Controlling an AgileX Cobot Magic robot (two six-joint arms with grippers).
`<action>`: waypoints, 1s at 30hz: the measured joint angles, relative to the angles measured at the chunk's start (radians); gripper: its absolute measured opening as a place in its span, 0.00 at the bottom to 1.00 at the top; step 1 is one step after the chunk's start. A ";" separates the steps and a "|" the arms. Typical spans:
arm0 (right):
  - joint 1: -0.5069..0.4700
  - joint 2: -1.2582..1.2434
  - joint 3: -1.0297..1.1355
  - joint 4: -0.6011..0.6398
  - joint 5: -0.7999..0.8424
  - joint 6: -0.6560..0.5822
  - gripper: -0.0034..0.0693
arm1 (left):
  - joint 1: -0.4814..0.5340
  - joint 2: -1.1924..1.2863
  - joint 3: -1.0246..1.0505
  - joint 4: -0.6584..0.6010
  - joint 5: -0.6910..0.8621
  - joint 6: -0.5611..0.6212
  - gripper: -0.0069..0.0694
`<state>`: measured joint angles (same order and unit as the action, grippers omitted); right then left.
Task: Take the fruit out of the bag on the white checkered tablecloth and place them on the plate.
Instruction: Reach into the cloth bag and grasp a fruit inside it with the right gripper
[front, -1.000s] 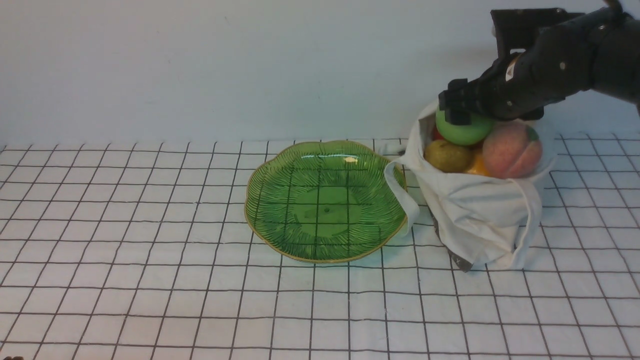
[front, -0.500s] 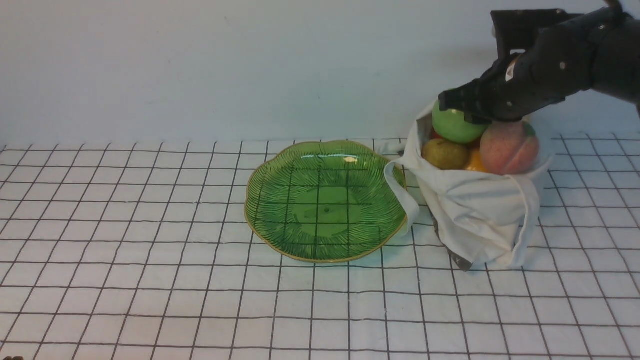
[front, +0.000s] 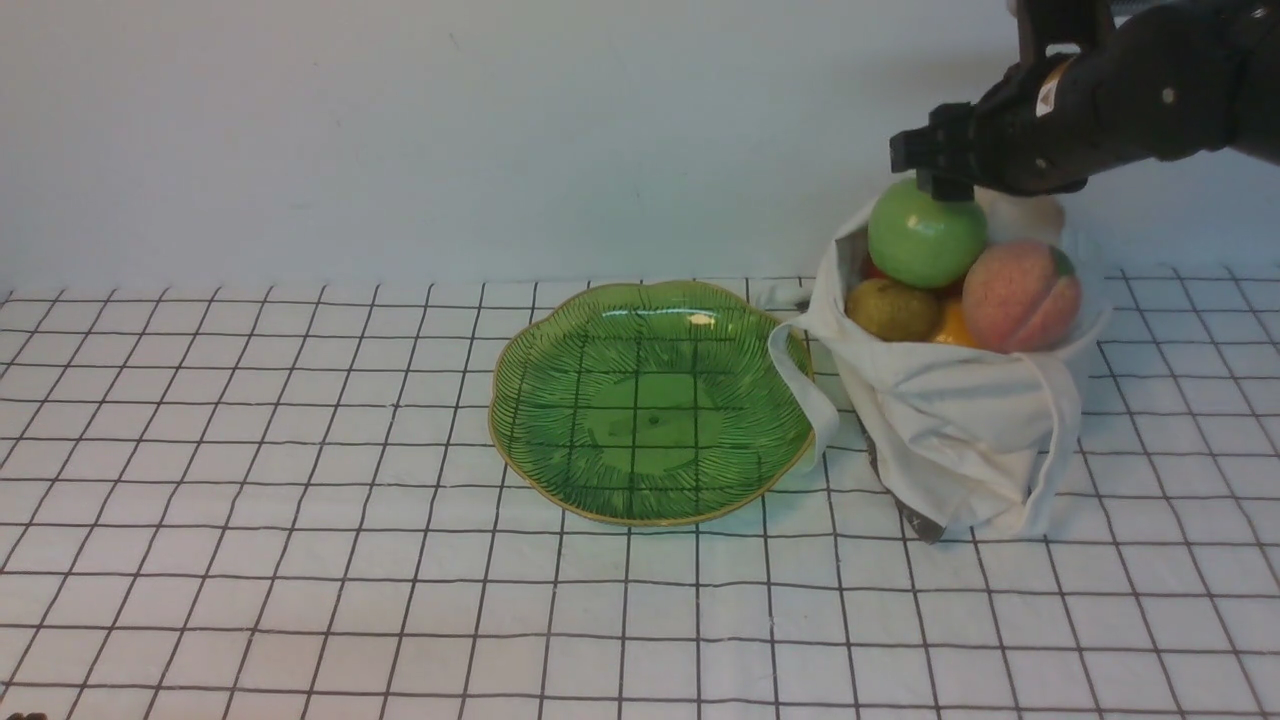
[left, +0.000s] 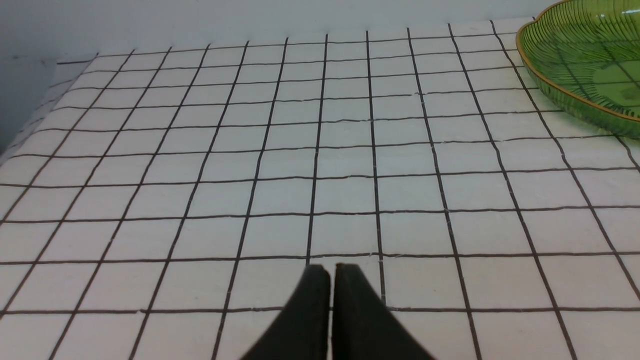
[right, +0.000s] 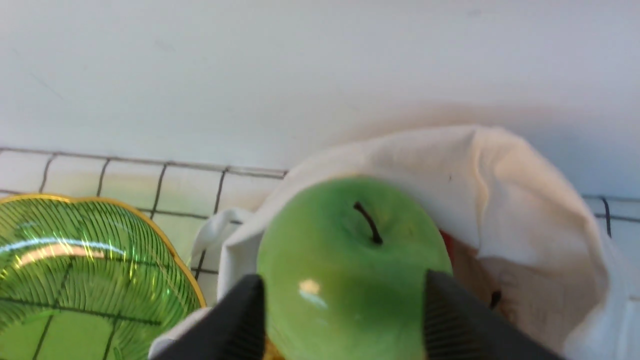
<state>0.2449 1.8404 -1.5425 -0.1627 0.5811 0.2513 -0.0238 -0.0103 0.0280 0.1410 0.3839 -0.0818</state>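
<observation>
The white bag (front: 960, 430) stands on the white checkered tablecloth (front: 300, 500), just right of the green plate (front: 650, 400), which holds nothing. My right gripper (front: 930, 178) is partly open over the green apple (front: 925, 245) at the bag's mouth. In the right wrist view its fingers (right: 240, 320) are apart in front of the apple (right: 345, 260), with the bag (right: 500, 190) behind. Inside the bag sit a pink peach (front: 1020, 297), an olive-brown pear (front: 890, 308), an orange-yellow fruit (front: 955, 330) and a sliver of red fruit (front: 875, 270). My left gripper (left: 332, 270) is shut and empty over the cloth (left: 300, 150).
A plain pale wall (front: 500, 130) closes the back of the table. A bag handle (front: 800, 385) drapes over the plate's right rim. The plate's edge (left: 565, 95) shows at the far side of the left wrist view.
The right gripper has moved up a little from the green apple. The bag has settled slightly.
</observation>
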 joint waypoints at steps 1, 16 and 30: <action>0.000 0.006 0.000 0.000 -0.009 0.000 0.80 | 0.000 0.000 0.000 0.000 0.000 0.000 0.08; 0.000 0.138 -0.001 -0.122 -0.099 0.216 1.00 | 0.000 0.000 0.000 0.000 0.000 0.000 0.08; 0.000 0.149 -0.003 -0.127 -0.104 0.217 0.87 | 0.000 0.000 0.000 0.000 0.000 0.000 0.08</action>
<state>0.2449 1.9895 -1.5458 -0.2899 0.4769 0.4678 -0.0238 -0.0103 0.0280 0.1410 0.3839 -0.0818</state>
